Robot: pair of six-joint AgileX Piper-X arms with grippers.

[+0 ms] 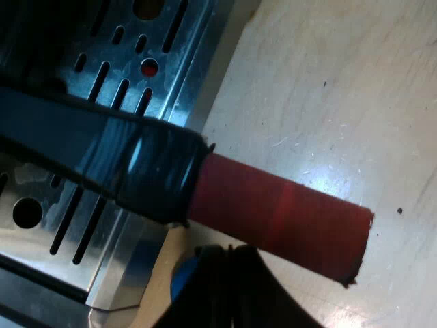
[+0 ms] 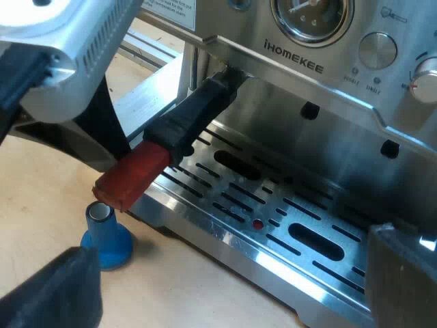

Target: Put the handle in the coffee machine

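Handle hangs from the machine's front above the tray, seemingly in but perhaps unlocked; left gripper alongside, hold impossible to tell, right gripper spread wide and empty.

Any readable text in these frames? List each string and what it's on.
"iHOMEKEE": front panel of the espresso machine, under the gauge.
Two tiny captions below the knob: too small to read.
Sticker on the machine above the handle: print too blurred to read.
Gauge dial: markings unreadable.
Handle and drip tray: no text.
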